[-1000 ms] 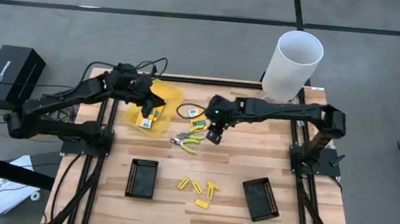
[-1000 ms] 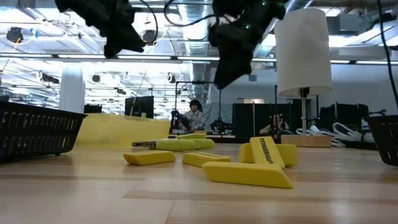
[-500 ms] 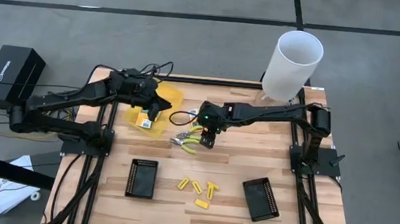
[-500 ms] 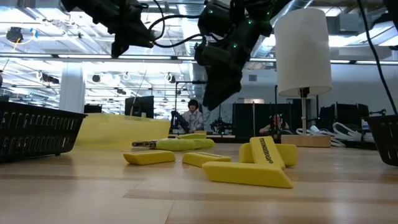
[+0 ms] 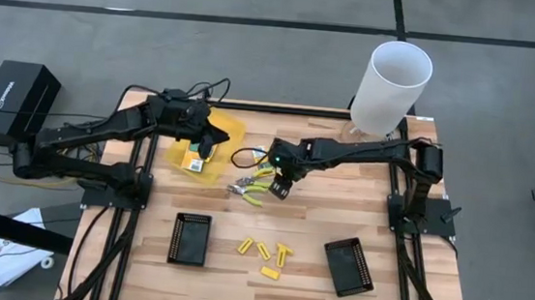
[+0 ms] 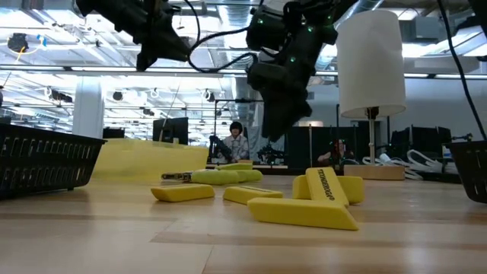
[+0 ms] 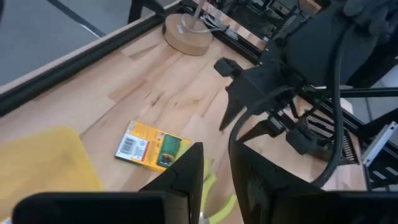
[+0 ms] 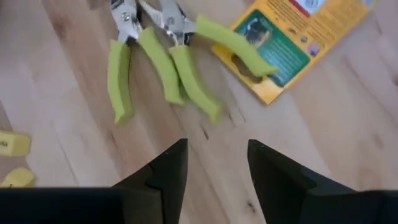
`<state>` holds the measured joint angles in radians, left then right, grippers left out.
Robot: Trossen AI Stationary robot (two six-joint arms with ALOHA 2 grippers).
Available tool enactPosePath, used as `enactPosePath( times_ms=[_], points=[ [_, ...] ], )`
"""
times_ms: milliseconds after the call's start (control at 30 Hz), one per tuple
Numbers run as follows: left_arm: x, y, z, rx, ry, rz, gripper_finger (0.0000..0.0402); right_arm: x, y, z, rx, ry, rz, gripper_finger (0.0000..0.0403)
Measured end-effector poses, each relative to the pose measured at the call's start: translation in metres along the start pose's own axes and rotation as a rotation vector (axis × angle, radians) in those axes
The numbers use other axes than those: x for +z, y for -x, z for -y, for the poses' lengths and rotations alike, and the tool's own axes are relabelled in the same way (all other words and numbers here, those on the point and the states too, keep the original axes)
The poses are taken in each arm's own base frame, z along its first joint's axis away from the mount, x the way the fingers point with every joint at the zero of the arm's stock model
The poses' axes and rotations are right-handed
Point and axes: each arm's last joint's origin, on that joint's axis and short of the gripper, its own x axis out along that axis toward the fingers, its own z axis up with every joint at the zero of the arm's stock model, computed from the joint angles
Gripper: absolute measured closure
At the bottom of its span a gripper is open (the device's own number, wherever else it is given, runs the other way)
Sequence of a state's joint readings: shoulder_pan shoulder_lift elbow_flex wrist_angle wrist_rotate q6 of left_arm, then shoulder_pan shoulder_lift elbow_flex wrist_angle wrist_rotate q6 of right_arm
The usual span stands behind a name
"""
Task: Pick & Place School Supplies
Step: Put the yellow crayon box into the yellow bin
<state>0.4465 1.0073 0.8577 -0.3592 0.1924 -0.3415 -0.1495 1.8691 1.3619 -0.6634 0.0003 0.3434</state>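
Your right end effector (image 5: 278, 191) hangs just above the green-handled pliers (image 5: 253, 190) near the middle of the wooden surface (image 5: 310, 222), its fingers (image 8: 163, 171) parted with nothing between them; the right wrist view looks straight down on what seem to be two pairs lying handles toward the camera, with a packet (image 8: 289, 43) touching one handle. That pose reads as a lineup for a top-down grasp, and because the handles splay and overlap, you will likely want the fingers to straddle one handle cleanly so the neighbouring tool is not dragged along. Your left end effector (image 5: 212, 140) sits over the translucent yellow container (image 5: 219, 128) at the far left of the surface, where another packet (image 5: 195, 162) lies; its fingers (image 7: 186, 174) show a narrow gap and nothing visibly held, so it looks to be waiting or releasing there, and the container seems to be the collecting place. From the left wrist you also see the packet (image 7: 152, 145) by the pliers lying flat on bare wood. The small yellow pieces (image 5: 264, 252) lie scattered nearer the front edge, between two black trays (image 5: 190, 237), well apart from both arms. A tall white cylinder (image 5: 391, 87) stands at the far right corner. Beyond the surface the low view shows a large lit workshop with benches, monitors and a seated person (image 6: 236, 141) far off.
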Motion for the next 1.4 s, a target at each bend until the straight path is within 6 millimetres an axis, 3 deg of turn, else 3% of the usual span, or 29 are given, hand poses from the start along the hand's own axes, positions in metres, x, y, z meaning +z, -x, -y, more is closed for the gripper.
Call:
enactPosePath(
  times_ms=[267, 767, 1400],
  points=[
    [0.0, 0.0, 0.0, 0.0, -0.016, 0.0, 0.0325, -0.009, -0.021, 0.02, 0.046, -0.225, 0.017, 0.0293],
    [-0.001, 0.0, 0.0, 0.004, -0.014, -0.009, 0.0325, -0.023, -0.045, 0.039, 0.165, -0.583, 0.075, 0.0214],
    [-0.003, 0.0, 0.001, -0.049, 0.007, -0.039, 0.0325, -0.033, -0.059, 0.05, 0.185, -0.86, 0.219, 0.0232]
  ],
)
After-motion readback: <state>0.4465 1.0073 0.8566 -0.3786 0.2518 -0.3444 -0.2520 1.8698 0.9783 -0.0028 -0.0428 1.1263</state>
